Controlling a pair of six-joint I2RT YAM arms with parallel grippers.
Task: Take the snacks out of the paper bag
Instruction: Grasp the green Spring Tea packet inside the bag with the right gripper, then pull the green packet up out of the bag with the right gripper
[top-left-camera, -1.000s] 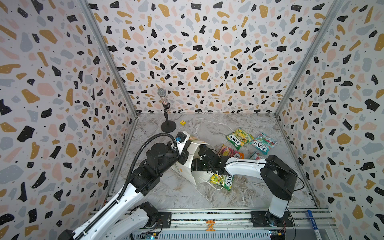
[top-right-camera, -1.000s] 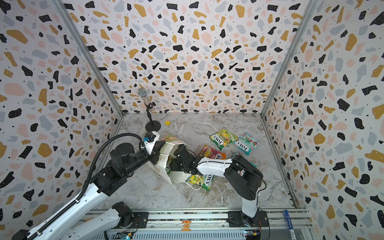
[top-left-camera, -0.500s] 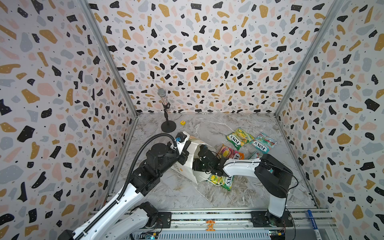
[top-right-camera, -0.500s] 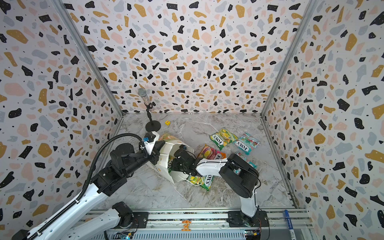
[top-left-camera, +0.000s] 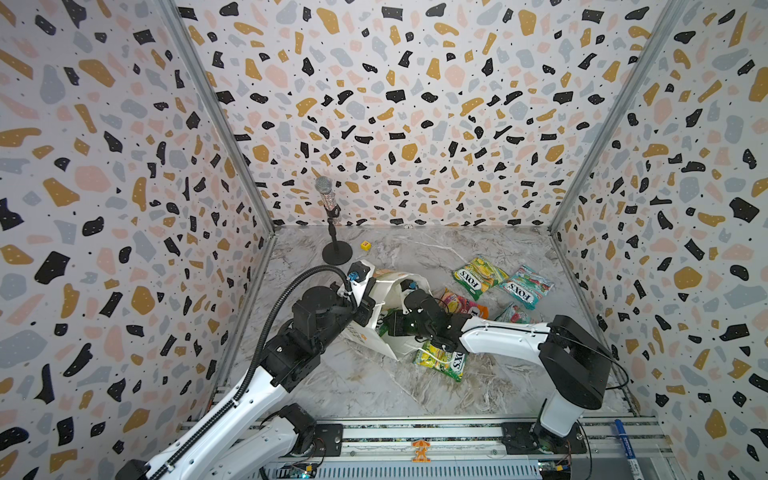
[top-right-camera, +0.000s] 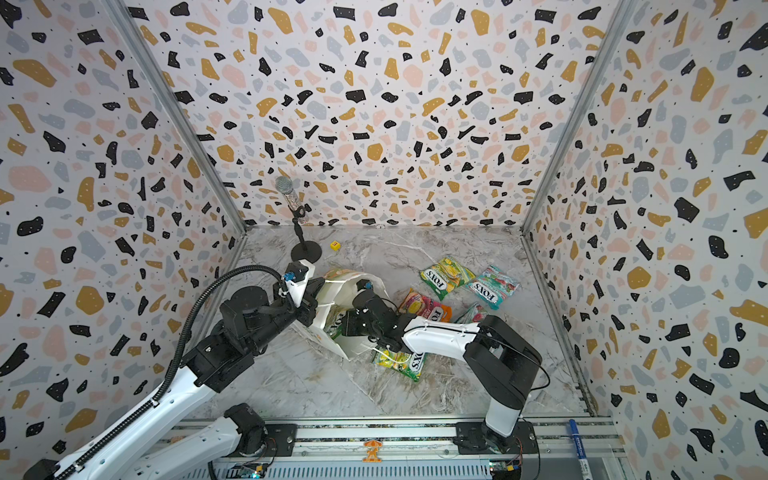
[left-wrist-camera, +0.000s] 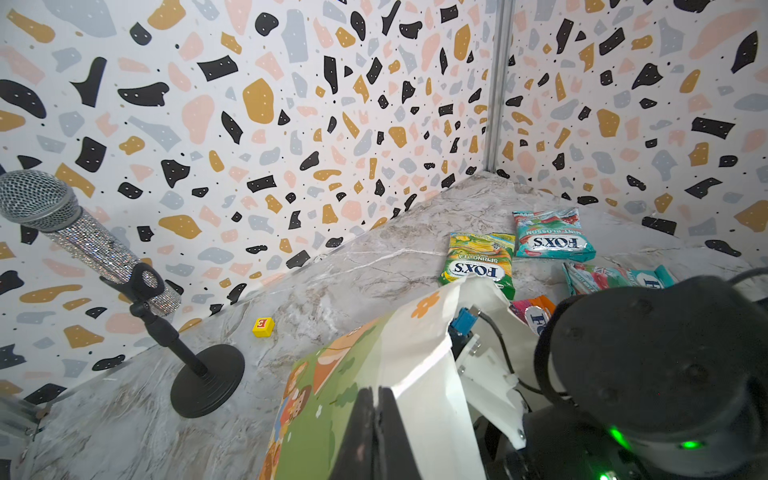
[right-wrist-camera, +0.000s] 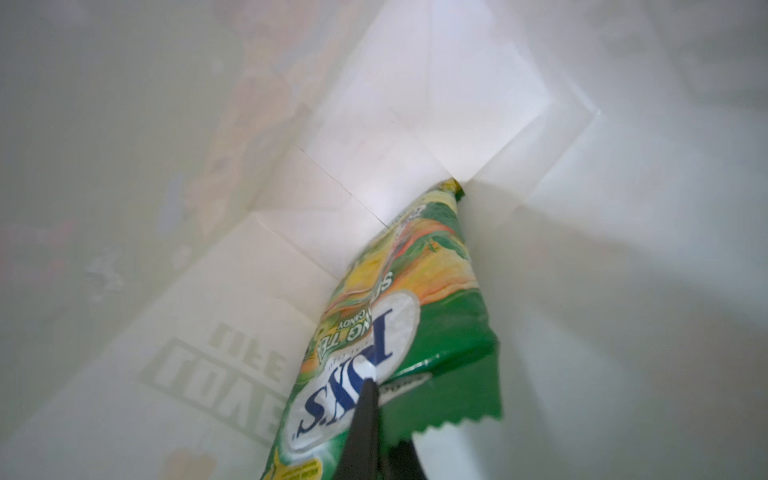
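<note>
The right gripper (right-wrist-camera: 369, 390) is clamped tight on the green pouch (right-wrist-camera: 395, 291) deep inside the paper bag (right-wrist-camera: 374, 124); the left gripper (left-wrist-camera: 376, 399) pinches the bag's rim; this is the extraction step; next, draw the pouch straight out through the mouth.

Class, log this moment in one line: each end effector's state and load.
left end effector: shut on paper bag rim | right end effector: inside bag, shut on green pouch

One snack (right-wrist-camera: 386, 332) inside the paper bag (top-left-camera: 384, 297), other snacks (top-left-camera: 480, 276) right of it, microphone stand (top-left-camera: 336, 252) behind it
</note>
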